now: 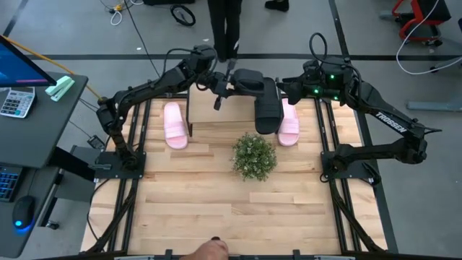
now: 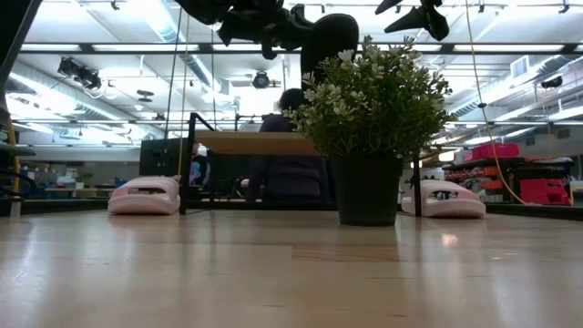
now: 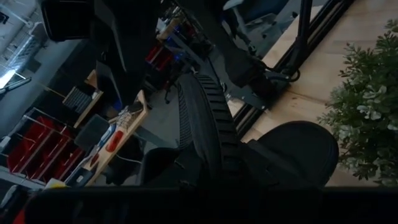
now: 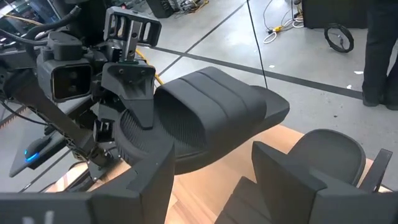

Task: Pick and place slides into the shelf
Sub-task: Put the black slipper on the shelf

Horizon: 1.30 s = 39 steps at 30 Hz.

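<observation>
My left gripper (image 1: 219,88) reaches in from the far left and is shut on a black slide (image 4: 211,106), held up in the air above the shelf (image 2: 260,143). A second black slide (image 1: 269,112) lies on the right end of the shelf's wood top. Two pink slides (image 1: 175,125) (image 1: 289,123) rest sole-down on the table, one at each side of the shelf. My right gripper (image 4: 217,193) hangs open at the far right, facing the held slide, with nothing between its fingers. My left gripper pinches the black slide's end nearest the arm (image 4: 146,124). One finger (image 4: 135,93) lies on the footbed, and the other is hidden beneath the sole. The fingers come nearly level from the table's left, along the slide. The slide is lifted clear, strap up.
A potted plant (image 1: 254,156) stands in the table's middle, just in front of the shelf. A person stands beyond the far edge (image 2: 287,169), and a hand (image 1: 211,250) shows at the near edge. A desk with a calculator (image 1: 16,101) is on the left.
</observation>
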Motion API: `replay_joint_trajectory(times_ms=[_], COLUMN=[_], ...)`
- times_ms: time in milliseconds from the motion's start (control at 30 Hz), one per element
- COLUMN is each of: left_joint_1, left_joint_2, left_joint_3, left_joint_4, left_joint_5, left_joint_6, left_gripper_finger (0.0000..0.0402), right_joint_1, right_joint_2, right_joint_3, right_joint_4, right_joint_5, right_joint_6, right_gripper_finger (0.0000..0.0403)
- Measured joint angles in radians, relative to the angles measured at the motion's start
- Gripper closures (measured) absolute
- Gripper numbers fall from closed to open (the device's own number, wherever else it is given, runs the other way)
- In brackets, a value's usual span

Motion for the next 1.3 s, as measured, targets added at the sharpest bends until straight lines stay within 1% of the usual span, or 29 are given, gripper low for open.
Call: replay_joint_trajectory(times_ms=[200, 400, 700, 1100, 1300], left_joint_1=[0.005, 0.001, 0.000, 0.000, 0.000], left_joint_2=[0.022, 0.047, 0.050, 0.050, 0.050], left_joint_3=[0.000, 0.000, 0.000, 0.000, 0.000], left_joint_4=[-0.012, 0.000, -0.012, -0.103, -0.179], left_joint_5=[0.001, -0.005, -0.005, 0.010, 0.026], left_joint_6=[-0.019, -0.007, -0.020, -0.010, -0.005], left_gripper_finger=[0.0342, 0.0342, 0.0342, 0.0342, 0.0336], right_joint_1=[0.000, 0.000, 0.000, 0.000, 0.000], right_joint_2=[0.000, 0.000, 0.000, 0.000, 0.000], right_joint_3=[0.000, 0.000, 0.000, 0.000, 0.000], right_joint_4=[-0.016, -0.027, -0.037, -0.037, -0.038], right_joint_5=[0.000, 0.000, 0.000, 0.000, 0.000], right_joint_6=[-0.001, -0.001, -0.002, -0.019, -0.020], right_gripper_finger=[0.0184, 0.0184, 0.0184, 0.0184, 0.0184])
